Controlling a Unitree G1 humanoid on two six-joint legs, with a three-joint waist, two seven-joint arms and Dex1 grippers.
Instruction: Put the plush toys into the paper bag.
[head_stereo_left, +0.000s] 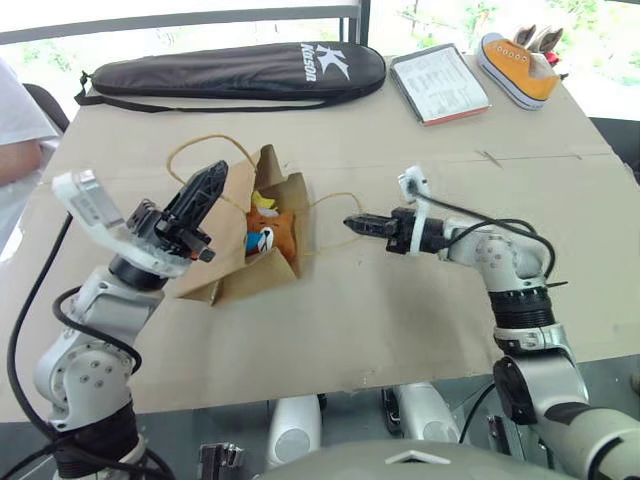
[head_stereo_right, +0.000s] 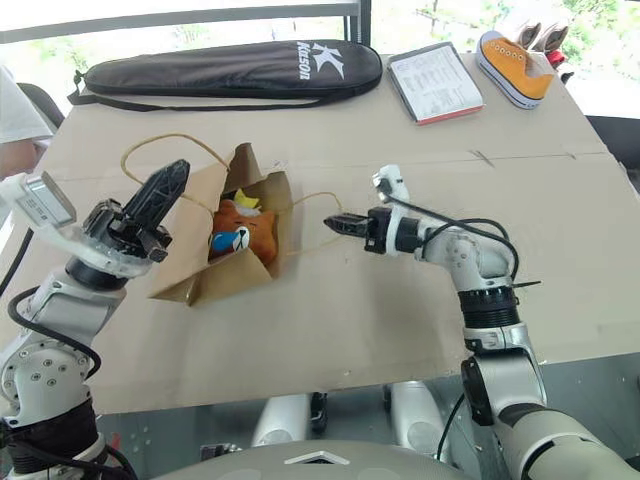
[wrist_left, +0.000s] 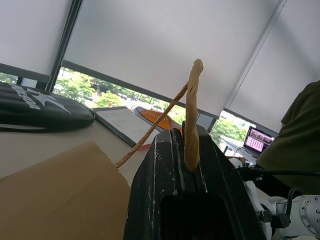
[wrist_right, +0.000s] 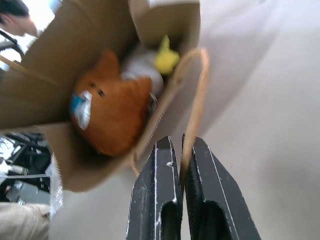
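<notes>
Overhead, both pincers (head_stereo_left: 205, 190) (head_stereo_left: 352, 222) pinch bag (head_stereo_left: 235, 270) handles; right wrist shows bear (wrist_right: 112, 112).

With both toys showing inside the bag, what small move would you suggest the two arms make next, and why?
Probably lift both arms together a little. The left gripper is shut on one handle, the right gripper on the other handle. The brown bear and white rocket lie in the paper bag, which lies tilted on the table; raising it should stand it upright.
</notes>
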